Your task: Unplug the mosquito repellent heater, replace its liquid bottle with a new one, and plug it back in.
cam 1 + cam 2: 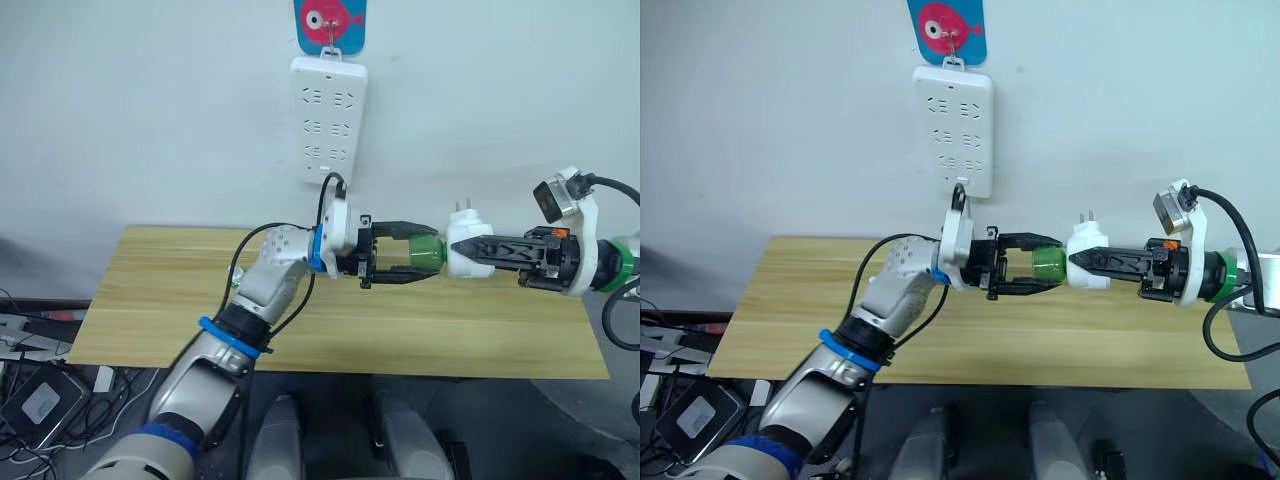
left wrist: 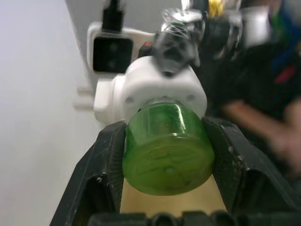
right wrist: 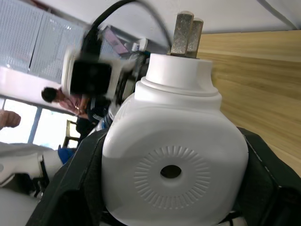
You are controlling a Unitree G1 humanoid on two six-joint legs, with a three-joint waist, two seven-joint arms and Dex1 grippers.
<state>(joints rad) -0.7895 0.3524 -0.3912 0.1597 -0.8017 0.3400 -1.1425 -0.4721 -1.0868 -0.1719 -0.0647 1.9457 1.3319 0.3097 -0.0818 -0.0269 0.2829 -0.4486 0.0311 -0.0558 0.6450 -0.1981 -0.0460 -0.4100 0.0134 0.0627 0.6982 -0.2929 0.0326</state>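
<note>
The white mosquito repellent heater (image 1: pixel 463 236) hangs in the air above the wooden table (image 1: pixel 160 300), its two metal prongs pointing up. My right gripper (image 1: pixel 478 251) is shut on its body from the right. A green liquid bottle (image 1: pixel 428 256) sticks out of the heater's left side. My left gripper (image 1: pixel 424 252) is shut on that bottle, one black finger (image 2: pixel 106 165) pressed on each side. In the right wrist view, the heater's (image 3: pixel 174 155) round vented face fills the space between my fingers.
A long white power strip (image 1: pixel 329 120) hangs on the wall above the table's far edge, under a blue and red fish tag (image 1: pixel 330 22). Cables and small devices (image 1: pixel 40 390) lie on the floor at the left.
</note>
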